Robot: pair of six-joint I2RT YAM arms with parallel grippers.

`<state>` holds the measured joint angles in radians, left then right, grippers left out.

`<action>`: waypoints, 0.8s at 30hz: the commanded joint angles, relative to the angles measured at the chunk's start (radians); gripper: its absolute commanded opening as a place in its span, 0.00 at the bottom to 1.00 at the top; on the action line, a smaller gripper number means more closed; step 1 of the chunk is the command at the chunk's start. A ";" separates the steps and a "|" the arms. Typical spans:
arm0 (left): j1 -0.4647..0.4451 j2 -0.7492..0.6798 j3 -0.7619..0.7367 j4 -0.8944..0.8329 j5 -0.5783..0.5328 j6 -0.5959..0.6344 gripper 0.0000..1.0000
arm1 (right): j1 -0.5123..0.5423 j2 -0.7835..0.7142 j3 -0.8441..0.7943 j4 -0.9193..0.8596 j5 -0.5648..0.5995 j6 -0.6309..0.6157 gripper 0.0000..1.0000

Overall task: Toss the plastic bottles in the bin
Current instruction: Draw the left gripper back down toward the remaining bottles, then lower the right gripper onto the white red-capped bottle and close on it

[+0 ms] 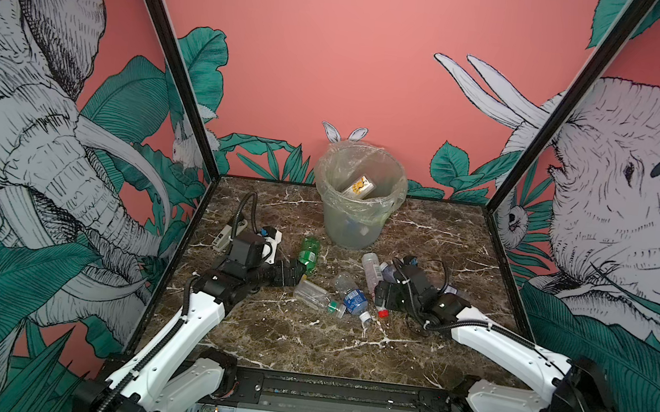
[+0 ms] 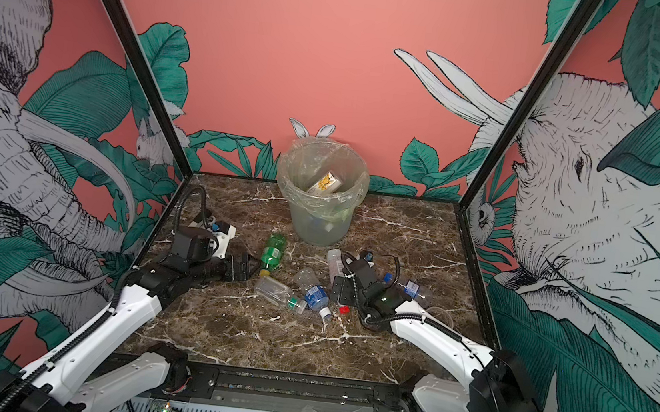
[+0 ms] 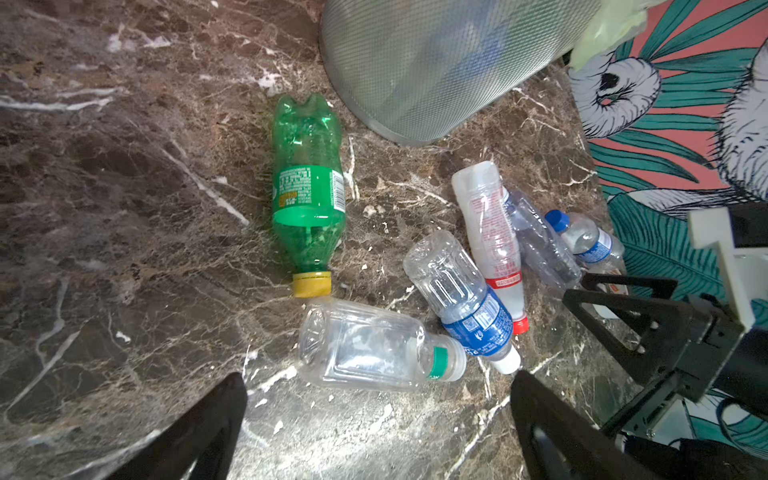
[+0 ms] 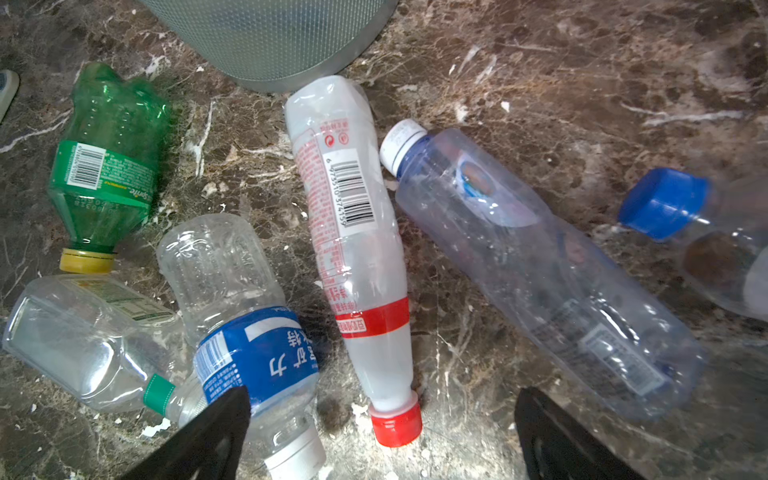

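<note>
Bin contents are tough to read: the bin, a tapered translucent bucket with a crinkly clear liner over its rim, stands at the far edge of the bench, and only a sunflower-printed pack shows inside. One blue-capped bottle gets cut off by the right wrist view's edge. On the brown marbled bench in front of the bin lie a dented green Sprite bottle, a squarish clear bottle, a blue-label bottle, a milky red-capped bottle and a bluish clear bottle. Both arms reach low and inward; left claw and right claw are spread wide, gripping nothing.
</note>
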<state>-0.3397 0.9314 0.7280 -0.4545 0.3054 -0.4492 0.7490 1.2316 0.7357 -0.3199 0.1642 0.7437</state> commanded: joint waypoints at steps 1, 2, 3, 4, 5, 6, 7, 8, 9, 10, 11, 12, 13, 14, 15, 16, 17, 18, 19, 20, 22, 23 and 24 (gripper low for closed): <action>0.004 -0.019 -0.019 -0.033 -0.034 -0.003 0.99 | 0.010 0.033 0.033 0.060 -0.030 -0.013 0.99; 0.004 -0.019 -0.022 -0.033 -0.037 -0.004 0.99 | 0.011 0.046 0.035 0.067 -0.037 -0.017 0.99; 0.004 -0.020 -0.027 -0.033 -0.037 -0.004 0.99 | 0.011 0.057 0.037 0.073 -0.041 -0.022 0.99; 0.005 -0.021 -0.031 -0.033 -0.037 -0.005 0.99 | 0.010 0.068 0.042 0.080 -0.045 -0.029 0.99; 0.004 -0.020 -0.036 -0.033 -0.038 -0.006 0.99 | 0.011 0.082 0.047 0.085 -0.048 -0.035 0.99; 0.004 -0.021 -0.040 -0.033 -0.038 -0.006 0.99 | 0.010 0.093 0.051 0.086 -0.046 -0.042 0.99; 0.004 -0.020 -0.043 -0.034 -0.041 -0.007 0.99 | 0.011 0.107 0.060 0.085 -0.043 -0.051 0.99; 0.004 -0.021 -0.048 -0.035 -0.043 -0.007 0.99 | 0.011 0.120 0.070 0.082 -0.041 -0.062 0.99; 0.004 -0.021 -0.051 -0.036 -0.044 -0.008 0.99 | 0.011 0.131 0.079 0.079 -0.038 -0.072 0.99; 0.004 -0.021 -0.054 -0.036 -0.045 -0.009 0.99 | 0.012 0.145 0.091 0.073 -0.031 -0.080 0.99; 0.003 -0.021 -0.056 -0.036 -0.045 -0.012 0.99 | 0.011 0.160 0.104 0.064 -0.024 -0.085 0.99; 0.004 -0.021 -0.058 -0.038 -0.043 -0.012 0.99 | 0.011 0.173 0.115 0.060 -0.022 -0.089 0.99; 0.004 -0.023 -0.059 -0.039 -0.042 -0.014 0.99 | 0.011 0.188 0.126 0.057 -0.022 -0.097 0.99; 0.005 -0.023 -0.059 -0.040 -0.042 -0.013 0.99 | 0.011 0.205 0.139 0.058 -0.022 -0.101 0.99; 0.004 -0.023 -0.061 -0.042 -0.042 -0.013 0.99 | 0.011 0.219 0.147 0.056 -0.023 -0.102 0.99; 0.004 -0.024 -0.060 -0.044 -0.042 -0.013 0.99 | 0.011 0.232 0.157 0.057 -0.023 -0.106 0.99; 0.004 -0.025 -0.062 -0.045 -0.043 -0.015 0.99 | 0.011 0.248 0.166 0.057 -0.021 -0.109 0.99; 0.003 -0.028 -0.062 -0.046 -0.043 -0.016 0.99 | 0.010 0.261 0.174 0.055 -0.019 -0.111 0.99; 0.004 -0.030 -0.064 -0.048 -0.043 -0.016 0.99 | 0.010 0.274 0.184 0.051 -0.015 -0.113 0.99; 0.004 -0.032 -0.065 -0.051 -0.044 -0.017 0.99 | 0.009 0.285 0.191 0.048 -0.008 -0.113 0.99; 0.004 -0.036 -0.069 -0.055 -0.047 -0.018 0.99 | 0.006 0.306 0.203 0.038 0.005 -0.110 0.99; 0.004 -0.039 -0.071 -0.058 -0.051 -0.018 0.99 | 0.004 0.315 0.209 0.031 0.011 -0.104 0.99; 0.004 -0.042 -0.073 -0.060 -0.055 -0.019 0.99 | 0.000 0.322 0.214 0.025 0.016 -0.099 0.98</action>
<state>-0.3397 0.9138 0.6727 -0.4763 0.2676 -0.4572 0.7536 1.5402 0.9257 -0.2741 0.1432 0.6460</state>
